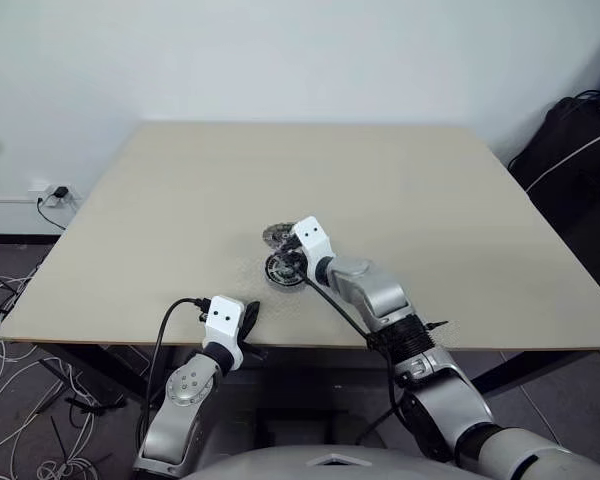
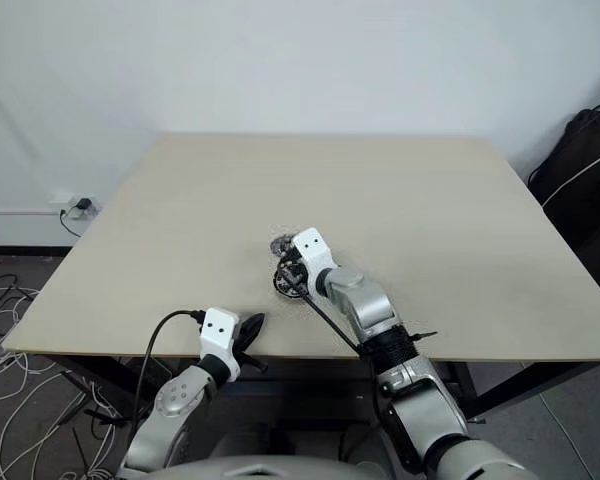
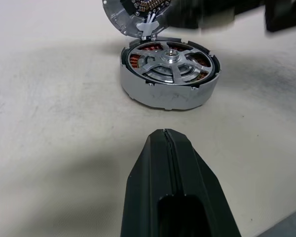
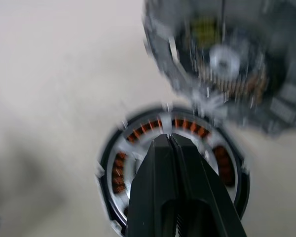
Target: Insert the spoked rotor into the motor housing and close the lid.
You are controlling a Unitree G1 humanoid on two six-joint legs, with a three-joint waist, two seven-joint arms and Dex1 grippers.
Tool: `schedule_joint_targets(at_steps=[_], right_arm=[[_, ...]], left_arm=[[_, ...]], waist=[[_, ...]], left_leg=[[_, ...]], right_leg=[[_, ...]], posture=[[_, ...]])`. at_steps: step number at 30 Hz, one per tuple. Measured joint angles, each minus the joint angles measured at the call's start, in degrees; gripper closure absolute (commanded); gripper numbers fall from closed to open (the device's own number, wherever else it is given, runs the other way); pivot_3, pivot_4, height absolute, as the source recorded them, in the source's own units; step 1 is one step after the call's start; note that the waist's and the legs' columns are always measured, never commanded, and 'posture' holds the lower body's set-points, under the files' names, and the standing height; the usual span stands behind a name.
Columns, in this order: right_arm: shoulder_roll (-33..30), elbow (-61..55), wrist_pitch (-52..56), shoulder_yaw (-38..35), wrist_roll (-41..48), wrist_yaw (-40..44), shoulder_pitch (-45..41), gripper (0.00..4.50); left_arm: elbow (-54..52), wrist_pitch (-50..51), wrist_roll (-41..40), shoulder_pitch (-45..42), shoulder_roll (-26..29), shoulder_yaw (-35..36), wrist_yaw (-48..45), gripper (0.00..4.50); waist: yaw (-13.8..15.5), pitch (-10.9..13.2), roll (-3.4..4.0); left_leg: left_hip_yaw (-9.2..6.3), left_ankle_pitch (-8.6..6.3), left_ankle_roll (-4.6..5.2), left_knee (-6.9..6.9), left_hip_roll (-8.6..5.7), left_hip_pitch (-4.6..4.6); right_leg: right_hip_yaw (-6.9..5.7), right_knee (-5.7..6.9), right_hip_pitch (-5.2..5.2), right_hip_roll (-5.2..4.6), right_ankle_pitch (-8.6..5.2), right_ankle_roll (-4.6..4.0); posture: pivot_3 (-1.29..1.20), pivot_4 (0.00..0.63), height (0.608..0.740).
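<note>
The motor housing (image 3: pixel 168 95), a shallow silver cup with copper-brown windings, lies on the table (image 1: pixel 430 190) near the front middle. The spoked rotor (image 3: pixel 170 58) sits inside it, spokes up. Behind it the lid (image 3: pixel 137 14) stands tilted open, its inner face showing, joined to the housing by short white wires. My right gripper (image 4: pixel 168 139) is shut, its tips just over the rotor's middle with nothing between them; in the left eye view it (image 1: pixel 288 265) covers part of the housing (image 1: pixel 279 272). My left gripper (image 3: pixel 165 134) is shut and empty, low by the table's front edge, pointing at the housing.
The tan table top spreads wide around the motor. Its front edge runs under the left gripper (image 1: pixel 252 316). On the floor to the left lie loose cables (image 1: pixel 5 300) by a wall socket (image 1: pixel 52 193). A black bag (image 1: pixel 580 150) stands at the right.
</note>
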Motion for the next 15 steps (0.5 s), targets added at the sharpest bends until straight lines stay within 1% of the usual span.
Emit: schedule_joint_targets(at_steps=[3, 7, 10, 12, 15], right_arm=[[-0.2, 2.1, -1.4, 0.3, -0.6, 0.9, -0.4, 4.44], [-1.4, 1.7, -1.1, 0.8, -1.1, 3.3, -0.4, 4.44], [-4.8, -2.0, 0.4, 2.4, -1.1, 7.9, -0.8, 4.44], [-7.9, -4.8, 1.9, 4.0, -1.1, 11.7, -2.6, 4.44], [-13.2, -8.1, 4.0, 8.6, -1.6, 19.4, -6.5, 3.85]], left_arm=[[0.0, 0.0, 0.0, 0.0, -0.1, 0.0, 0.1, 4.5], [0.0, -0.1, 0.0, 0.1, -0.1, 0.0, 0.1, 4.5], [0.0, -0.1, 0.0, 0.1, -0.1, 0.0, 0.1, 4.5], [0.0, -0.2, 0.0, 0.1, -0.2, 0.0, 0.1, 4.5], [0.4, -0.3, 0.0, -0.1, -0.4, -0.1, 0.1, 4.5]], waist=[[-0.2, -0.1, 0.02], [-0.1, -0.1, 0.04], [-0.1, -0.1, 0.05], [-0.1, -0.1, 0.06], [-0.2, -0.1, 0.05]], left_leg=[[0.0, 0.0, 0.0, 0.0, 0.0, 0.07], [-0.01, 0.0, 0.0, 0.01, 0.0, 0.21], [-0.01, -0.02, 0.02, 0.07, 0.0, 0.18], [-0.01, -0.02, 0.03, 0.09, 0.01, 0.18], [-0.01, -0.02, 0.03, 0.06, 0.03, 0.19]], right_leg=[[0.0, 0.02, 0.05, 0.0, 0.0, 0.0], [0.0, 0.02, 0.22, -0.01, 0.0, 0.0], [0.0, 0.02, 0.21, -0.04, 0.0, 0.0], [-0.04, 0.02, 0.19, -0.09, 0.0, 0.01], [-0.1, 0.0, 0.17, -0.1, 0.0, 0.0]], posture=[[0.0, 0.0, 0.74], [0.0, 0.0, 0.74], [0.0, 0.0, 0.74], [0.0, 0.0, 0.74], [0.0, 0.0, 0.74]])
